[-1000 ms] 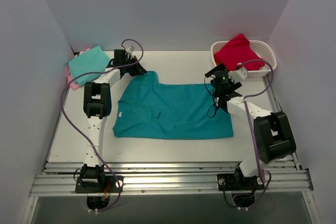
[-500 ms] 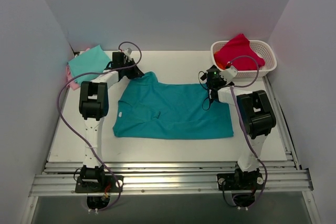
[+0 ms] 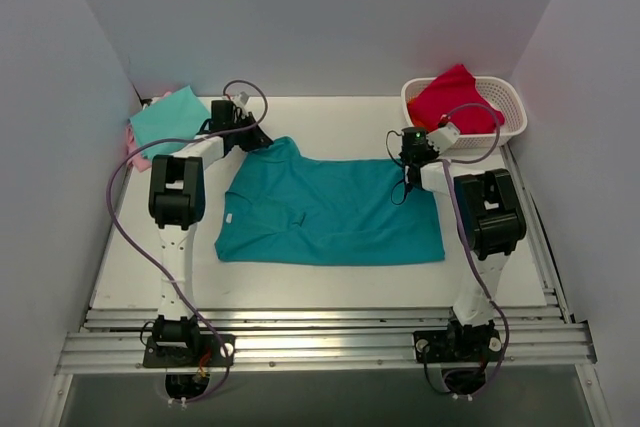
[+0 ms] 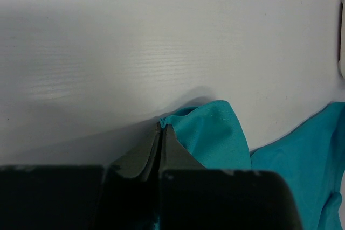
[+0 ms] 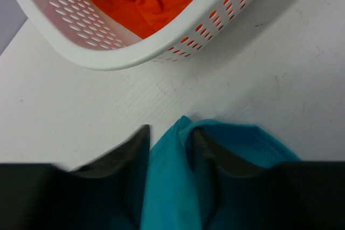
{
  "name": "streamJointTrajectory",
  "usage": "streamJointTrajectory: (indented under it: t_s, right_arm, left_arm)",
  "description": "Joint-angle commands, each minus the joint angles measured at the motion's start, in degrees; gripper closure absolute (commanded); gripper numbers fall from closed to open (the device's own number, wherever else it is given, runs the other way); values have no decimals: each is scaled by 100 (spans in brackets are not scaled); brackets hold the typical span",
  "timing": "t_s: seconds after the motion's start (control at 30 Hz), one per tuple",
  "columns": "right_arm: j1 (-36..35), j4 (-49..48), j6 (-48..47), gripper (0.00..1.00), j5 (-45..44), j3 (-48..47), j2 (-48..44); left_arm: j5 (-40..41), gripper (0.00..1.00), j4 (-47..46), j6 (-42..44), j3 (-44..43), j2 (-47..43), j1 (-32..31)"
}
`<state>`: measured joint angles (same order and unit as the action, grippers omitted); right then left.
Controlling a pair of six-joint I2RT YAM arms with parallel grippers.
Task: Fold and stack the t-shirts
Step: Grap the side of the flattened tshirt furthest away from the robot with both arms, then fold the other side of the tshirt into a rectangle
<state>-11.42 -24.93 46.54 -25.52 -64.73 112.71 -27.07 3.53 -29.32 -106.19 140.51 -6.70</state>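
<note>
A deep teal t-shirt (image 3: 330,212) lies spread flat across the middle of the table, its small white neck label at the left. My left gripper (image 3: 260,138) is at the shirt's far left corner. In the left wrist view that gripper (image 4: 161,125) is shut, pinching the edge of the teal cloth (image 4: 213,138). My right gripper (image 3: 408,159) is at the far right corner. In the right wrist view its jaws (image 5: 170,133) stand narrow around a raised fold of teal cloth (image 5: 167,187). A mint-green t-shirt (image 3: 168,119) lies folded on a pink one (image 3: 138,155) at the far left.
A white perforated basket (image 3: 505,132) stands at the far right corner with a red cloth (image 3: 450,97) heaped in it. It sits just beyond my right gripper, and its rim (image 5: 124,57) and an orange cloth (image 5: 140,9) show in the right wrist view. Side walls close in both sides.
My right gripper shifted only a little by the shirt's far right corner while its elbow swung in to the left, and its jaws have closed in on a cloth fold. The left gripper stayed shut on its corner.
</note>
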Motion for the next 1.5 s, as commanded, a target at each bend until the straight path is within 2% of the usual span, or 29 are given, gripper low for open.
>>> streamJointTrajectory:
  t_s: [0.0, 0.07, 0.27, 0.47, 0.87, 1.17, 1.47]
  right_arm:
    - [140, -205, 47, 85, 108, 180, -38]
    - [184, -258, 65, 100, 169, 250, -47]
    - [193, -285, 74, 100, 214, 285, -143]
    - [193, -276, 74, 100, 240, 356, -512]
    - [202, 84, -31, 100, 135, 347, -1347]
    - [202, 199, -5, 100, 108, 882, -2076]
    - [184, 392, 100, 100, 64, 1559, -2859]
  left_arm:
    - [18, 98, -1, 93, 99, -243, 81]
    - [18, 98, -19, 84, 107, -261, 81]
    - [35, 98, -80, 67, 195, -348, 81]
    - [403, 98, -248, 41, 757, -1016, 81]
    - [580, 98, -555, 14, 1540, -2246, 72]
    - [668, 98, -625, 67, 2497, -3187, 28]
    - [1072, 98, -503, 190, 3849, -4802, -165]
